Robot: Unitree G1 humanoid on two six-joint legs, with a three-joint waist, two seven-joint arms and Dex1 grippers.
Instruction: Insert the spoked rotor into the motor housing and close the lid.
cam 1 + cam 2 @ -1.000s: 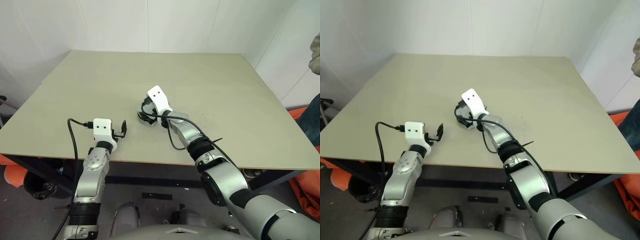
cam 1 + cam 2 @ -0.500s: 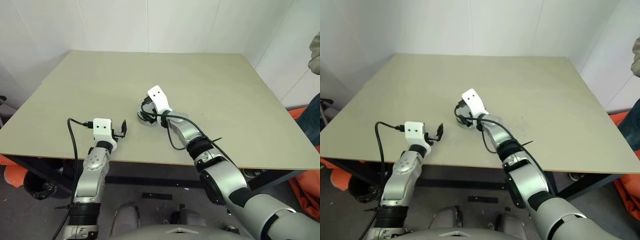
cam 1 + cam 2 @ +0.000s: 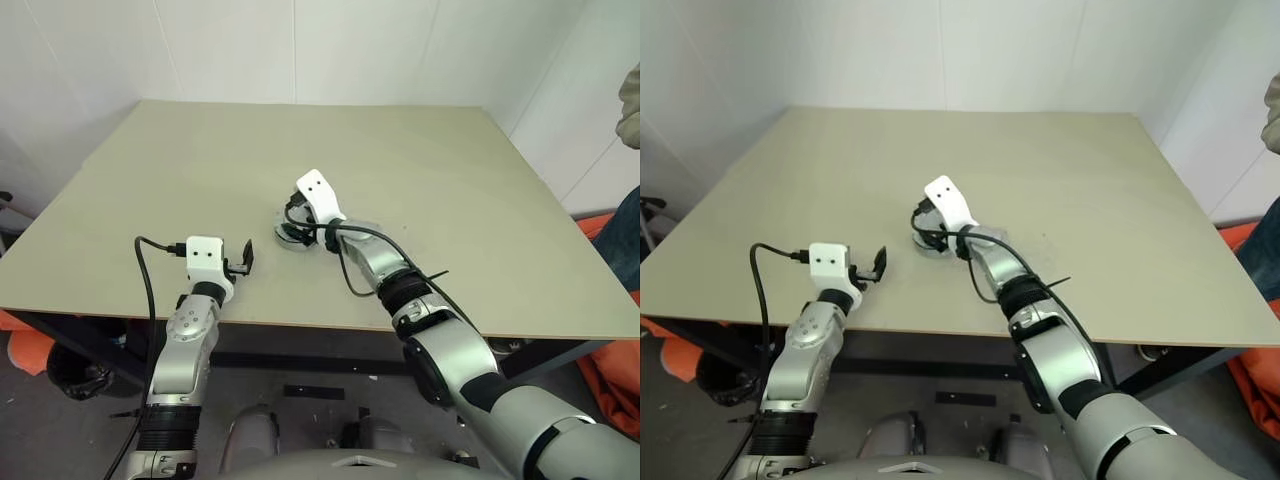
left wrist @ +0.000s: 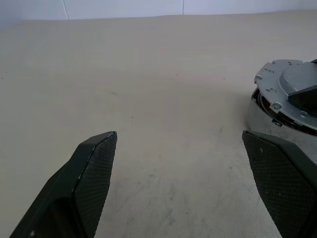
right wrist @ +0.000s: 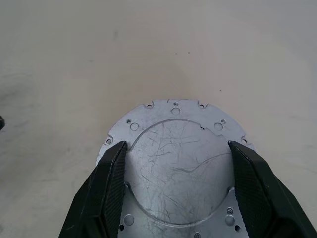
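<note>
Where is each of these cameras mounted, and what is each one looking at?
Left eye and right eye views: on the head, looking down over the table and both arms; the right gripper is at the lid.
Left wrist view: on the left arm, looking level across the table between the left gripper's fingers.
Right wrist view: on the right arm, looking down at the lid between its fingers.
Shared: the lid also shows at the left wrist view's edge.

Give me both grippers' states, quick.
Left gripper: jaws open, empty.
Right gripper: jaws on either side of the lid; grip cannot be told.
</note>
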